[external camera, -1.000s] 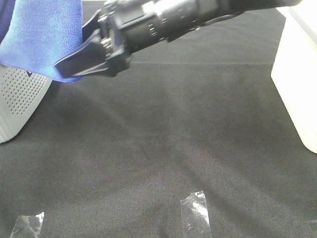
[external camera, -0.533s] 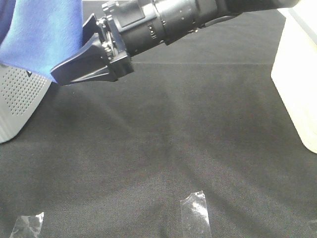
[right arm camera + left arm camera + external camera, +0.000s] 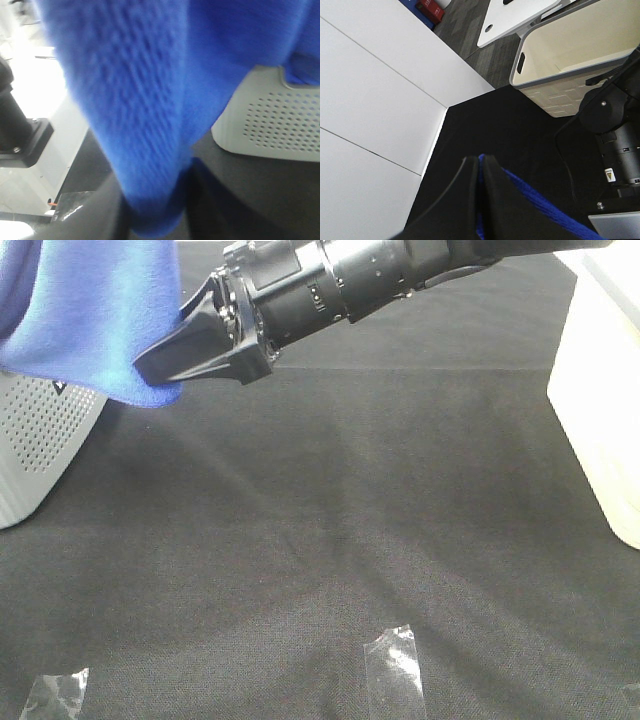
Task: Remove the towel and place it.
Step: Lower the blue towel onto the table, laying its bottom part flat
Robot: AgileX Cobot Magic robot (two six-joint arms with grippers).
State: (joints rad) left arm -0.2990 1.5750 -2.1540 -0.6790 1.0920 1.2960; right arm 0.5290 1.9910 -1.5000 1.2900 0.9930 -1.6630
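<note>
the towel [image 3: 90,310] was held raised at the upper left of the high view, above the grey perforated basket [image 3: 35,435]. its lower edge was about to be pinched by the right gripper [image 3: 160,366], stretched across the middle. another blue fold was clamped between the pressed-together fingers of the left gripper [image 3: 479,165].

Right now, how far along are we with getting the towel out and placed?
Done: the towel hangs lifted over the grey perforated basket, its top out of frame. In hand: the left tool is shut on it and the right tool is closing on its lower edge. Left: placing it; none of it rests on the black tablecloth yet.
</note>
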